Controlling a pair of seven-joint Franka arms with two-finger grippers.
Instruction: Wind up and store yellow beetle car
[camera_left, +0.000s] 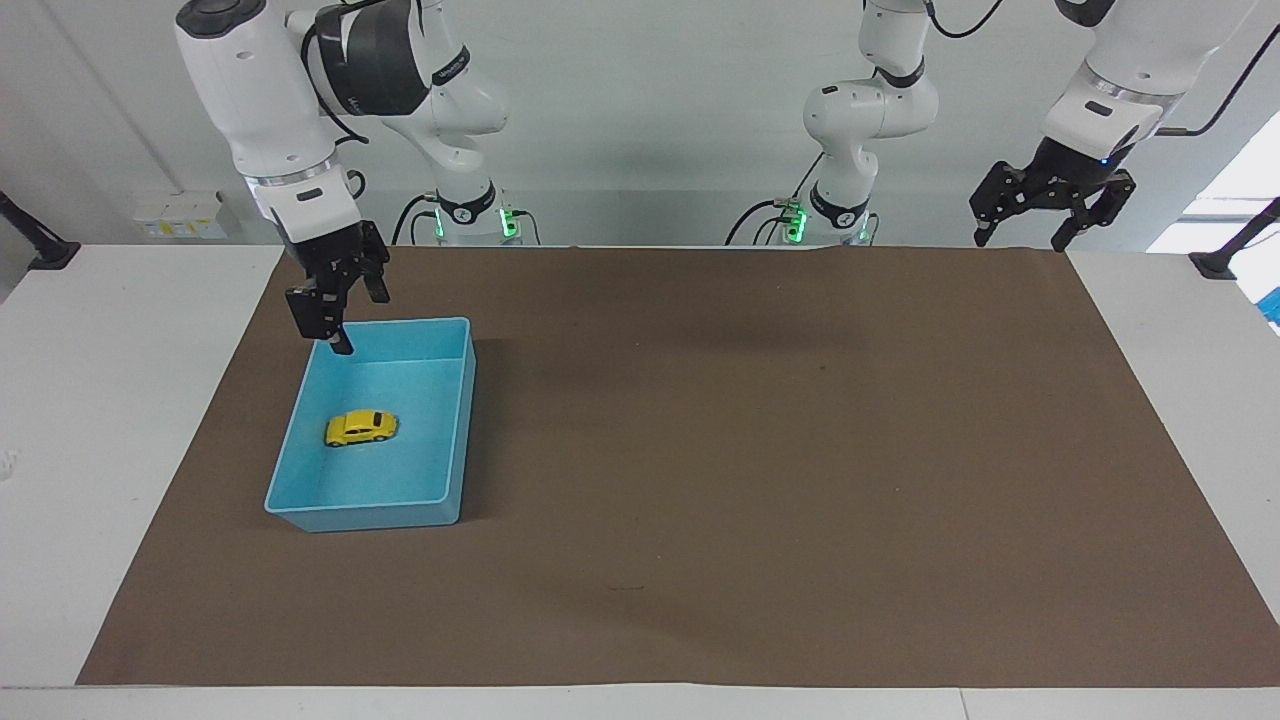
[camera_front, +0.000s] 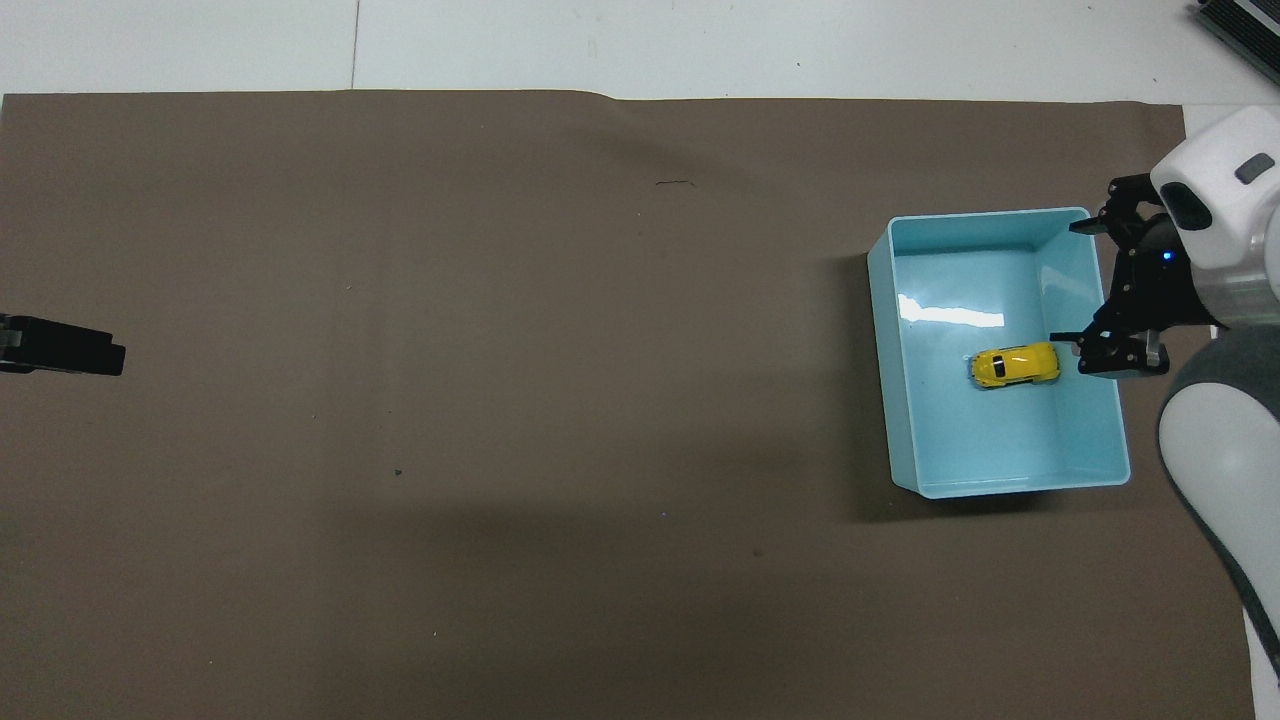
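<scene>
Inside light-blue bin (camera_left: 455, 430), yellow beetle car (camera_left: 360, 428), both tools empty.

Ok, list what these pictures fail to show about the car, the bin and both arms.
- yellow beetle car: any wind-up key is too small to make out in either view.
- left gripper: overhead view's edge cuts off all but a tip.
- right gripper: most of its arm lies outside the overhead view.
- light-blue bin: that gripper overlaps its rim.

A brown mat (camera_left: 760, 450) covers the white table (camera_left: 110, 420) (its middle only).
</scene>
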